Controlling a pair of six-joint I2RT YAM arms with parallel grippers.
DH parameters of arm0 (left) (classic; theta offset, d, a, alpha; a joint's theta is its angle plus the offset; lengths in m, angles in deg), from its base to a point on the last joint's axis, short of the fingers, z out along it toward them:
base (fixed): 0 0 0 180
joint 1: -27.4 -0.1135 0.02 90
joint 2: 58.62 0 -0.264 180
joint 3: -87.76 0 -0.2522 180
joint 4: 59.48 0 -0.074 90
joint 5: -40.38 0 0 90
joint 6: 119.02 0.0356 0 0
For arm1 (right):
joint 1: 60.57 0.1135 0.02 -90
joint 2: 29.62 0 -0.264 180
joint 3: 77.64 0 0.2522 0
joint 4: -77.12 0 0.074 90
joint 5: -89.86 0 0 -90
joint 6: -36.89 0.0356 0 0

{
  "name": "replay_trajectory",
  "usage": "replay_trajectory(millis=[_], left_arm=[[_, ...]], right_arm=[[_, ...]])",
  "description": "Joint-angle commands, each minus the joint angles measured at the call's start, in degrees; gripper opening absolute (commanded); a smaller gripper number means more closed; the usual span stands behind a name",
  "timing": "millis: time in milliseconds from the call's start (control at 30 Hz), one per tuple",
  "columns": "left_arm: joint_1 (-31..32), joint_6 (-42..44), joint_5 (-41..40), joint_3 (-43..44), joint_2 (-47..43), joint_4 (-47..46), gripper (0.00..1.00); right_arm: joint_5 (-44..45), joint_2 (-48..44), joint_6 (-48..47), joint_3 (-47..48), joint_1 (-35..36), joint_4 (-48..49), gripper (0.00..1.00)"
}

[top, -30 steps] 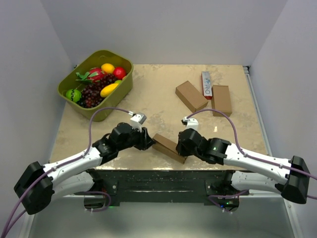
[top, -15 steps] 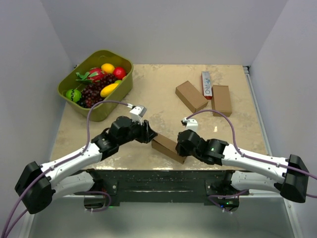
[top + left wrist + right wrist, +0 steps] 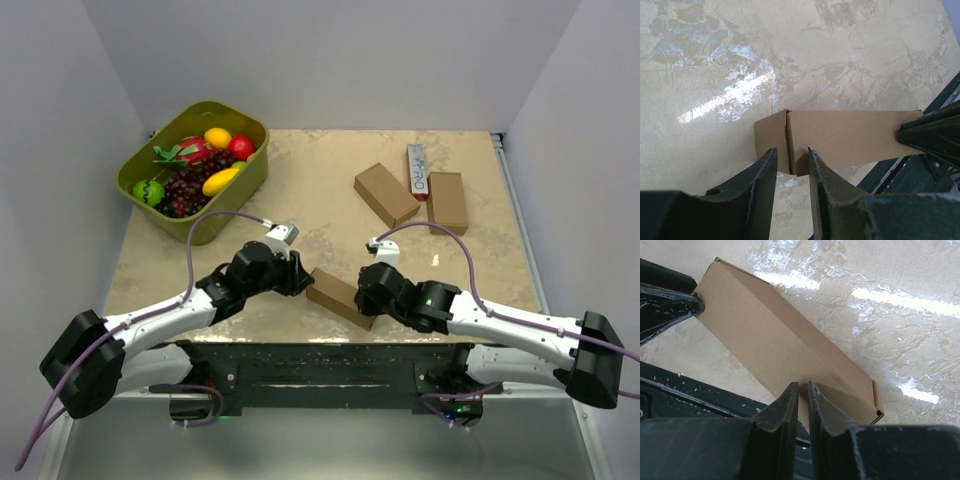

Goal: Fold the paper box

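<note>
The paper box is a closed, flat brown cardboard box lying slantwise near the table's front edge. In the left wrist view the box shows a small end flap beside a seam. My left gripper is at the box's left end, slightly open, with its fingertips astride that seam at the near edge and table showing between them. My right gripper is at the box's right part, its jaws nearly together, with the tips against the box's broad face.
Two plain brown boxes and a white-and-red carton lie at the back right. A green bin of toy fruit stands at the back left. The table's dark front rail runs just below the box.
My left gripper swung up toward the box's left end, then settled back slightly. The box shifted a little. The right arm hardly moved.
</note>
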Motion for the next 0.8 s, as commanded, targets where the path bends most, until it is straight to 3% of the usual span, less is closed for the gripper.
replay_trajectory(millis=[0,67,133,300,400,567,767], left_arm=[[-0.4,0.3,0.6,-3.7,1.5,0.1,0.34],[-0.4,0.4,0.0,-5.0,1.2,0.1,0.34],[-0.4,0.4,0.6,-6.0,1.1,-0.5,0.33],[-0.4,-0.3,2.1,-6.5,1.1,-3.0,0.24],[-0.4,-0.2,1.9,-6.6,1.0,-3.1,0.22],[-0.4,-0.3,2.2,-6.5,0.9,-3.5,0.21],[-0.4,-0.3,2.3,-6.5,0.5,-3.4,0.2]], right_arm=[[-0.6,2.0,1.0,-2.4,0.4,-3.5,0.18],[-0.6,1.9,0.9,-2.1,0.4,-3.5,0.18],[-0.5,1.5,1.1,-1.2,0.5,-3.9,0.27],[0.8,-2.2,1.8,3.1,0.1,-9.3,0.72],[1.6,-5.3,1.2,5.5,-1.7,-14.0,0.79],[-5.3,-9.8,-0.1,1.5,-8.5,-15.1,0.73],[-9.8,-15.1,4.2,-4.2,-8.8,-10.8,0.6]])
